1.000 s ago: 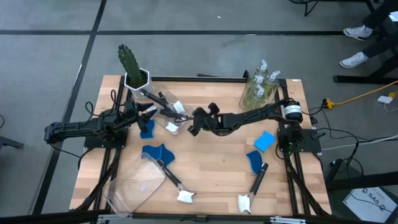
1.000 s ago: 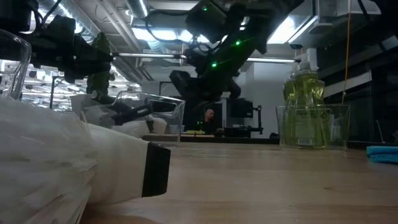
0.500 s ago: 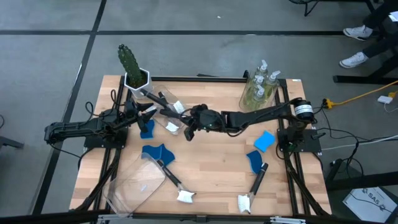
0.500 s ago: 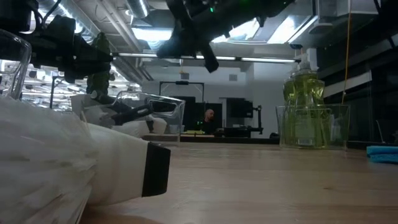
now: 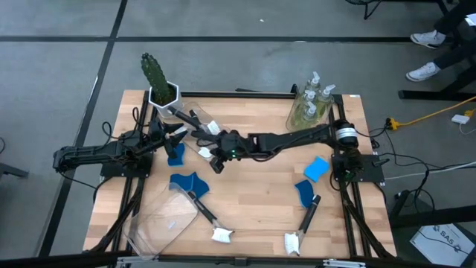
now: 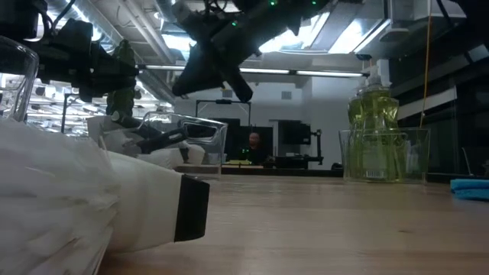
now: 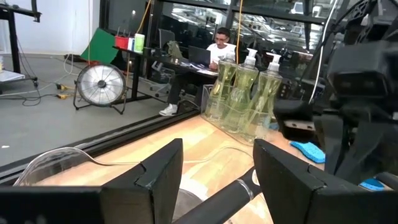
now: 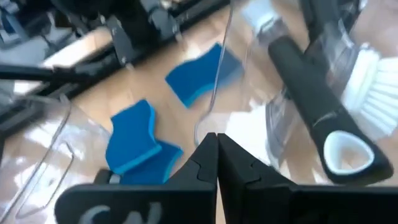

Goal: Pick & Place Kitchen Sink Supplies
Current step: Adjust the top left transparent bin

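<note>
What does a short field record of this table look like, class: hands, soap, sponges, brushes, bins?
left hand: open, at the table's left by the brush bin
right hand: shut, empty, reached across to the brush bin
soap bottles: three, in a clear bin at the back right
sponges: five on the table
brushes: three in the brush bin, two loose at the front
tipped bin: lying at the front left
cactus: back left
</note>
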You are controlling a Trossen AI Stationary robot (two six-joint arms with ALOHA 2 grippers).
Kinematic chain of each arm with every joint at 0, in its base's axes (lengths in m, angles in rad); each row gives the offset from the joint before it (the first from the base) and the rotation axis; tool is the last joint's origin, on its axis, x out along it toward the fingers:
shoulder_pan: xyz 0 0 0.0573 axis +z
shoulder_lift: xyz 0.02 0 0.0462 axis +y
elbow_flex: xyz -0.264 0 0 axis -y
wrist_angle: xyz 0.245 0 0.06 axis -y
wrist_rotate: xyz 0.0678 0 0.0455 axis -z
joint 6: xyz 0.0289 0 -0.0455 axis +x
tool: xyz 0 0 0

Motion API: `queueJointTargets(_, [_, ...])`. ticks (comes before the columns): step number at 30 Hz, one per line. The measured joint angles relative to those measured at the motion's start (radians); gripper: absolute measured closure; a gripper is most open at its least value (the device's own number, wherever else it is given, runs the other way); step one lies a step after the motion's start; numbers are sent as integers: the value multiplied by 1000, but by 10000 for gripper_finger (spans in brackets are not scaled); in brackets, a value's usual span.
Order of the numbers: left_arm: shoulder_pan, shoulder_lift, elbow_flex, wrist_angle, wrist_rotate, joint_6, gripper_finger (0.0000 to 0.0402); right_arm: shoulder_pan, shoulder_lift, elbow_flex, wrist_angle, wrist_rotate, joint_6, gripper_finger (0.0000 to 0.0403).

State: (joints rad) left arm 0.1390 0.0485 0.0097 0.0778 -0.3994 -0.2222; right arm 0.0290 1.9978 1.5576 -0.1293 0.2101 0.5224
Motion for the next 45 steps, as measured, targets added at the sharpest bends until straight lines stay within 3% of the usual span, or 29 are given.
queueJointTargets(5, [0,0,0,0,0,0,210,-31,24,64,-73,-46,-5,402])
queueJointTargets(12, [0,0,0,0,0,0,212,-69,43,71,-91,-137,0,402])
queueJointTargets(30, [0,0,0,0,0,0,210,-135,39,75,-362,-268,-54,400])
queueJointTargets(45, [0,0,0,1,3,0,211,-242,42,80,-636,-253,-131,399])
